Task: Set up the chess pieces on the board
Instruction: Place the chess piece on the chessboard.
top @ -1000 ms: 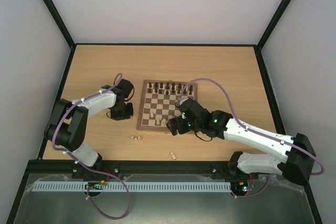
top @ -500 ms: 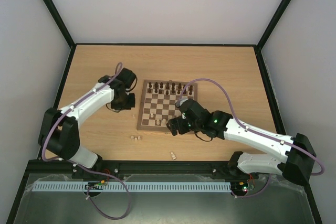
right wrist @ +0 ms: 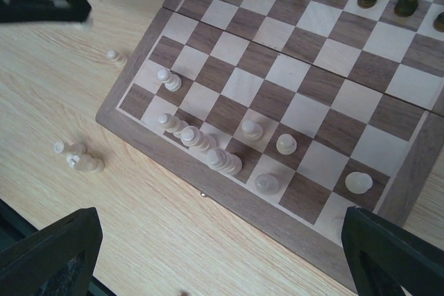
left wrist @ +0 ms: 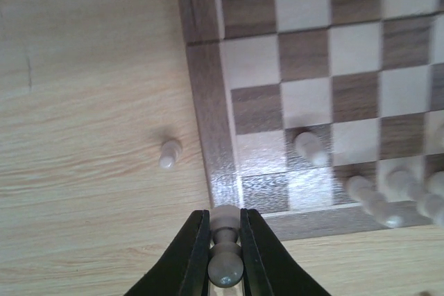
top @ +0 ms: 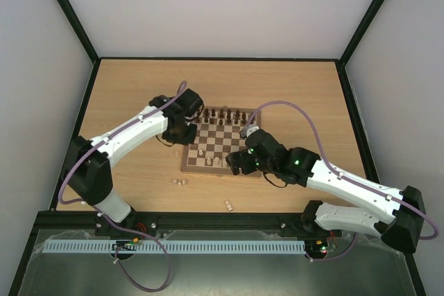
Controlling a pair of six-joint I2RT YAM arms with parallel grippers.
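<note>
The left gripper (left wrist: 225, 218) pinches a smooth pale turned pawn (left wrist: 225, 267), partly hidden between black fingers (left wrist: 187, 258); the right gripper (right wrist: 218, 240) gapes, half cropped, above the checkered wooden board (right wrist: 139, 135).

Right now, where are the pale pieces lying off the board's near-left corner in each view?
Top external: pale cluster low centre-left, just off the board's near-left corner.
Left wrist: not in view.
Right wrist: lower left, beside that corner.
Shared landmark: that corner, in all three.
</note>
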